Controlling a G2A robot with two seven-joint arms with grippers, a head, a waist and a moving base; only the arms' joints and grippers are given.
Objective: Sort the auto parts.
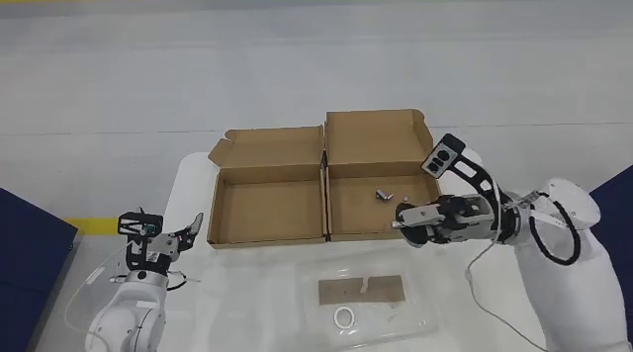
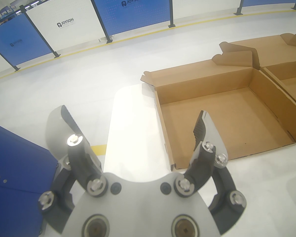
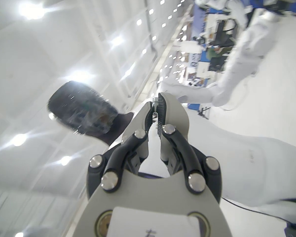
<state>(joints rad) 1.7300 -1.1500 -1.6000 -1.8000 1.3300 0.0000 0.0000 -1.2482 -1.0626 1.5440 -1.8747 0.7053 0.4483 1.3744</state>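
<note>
Right gripper pinches a small metal part; we judge it light, stiff, slippery, best gripped mid-body; left gripper gapes wide

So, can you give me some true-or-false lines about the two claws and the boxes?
1. The left gripper is open and holds nothing. True.
2. The right gripper is open too. False: it is shut on a small metal part.
3. Both cardboard boxes are closed. False: the left box and the right box have their lids open.
4. A white ring lies in front of the boxes. True.
5. The right box holds a loose metal piece. True.
</note>
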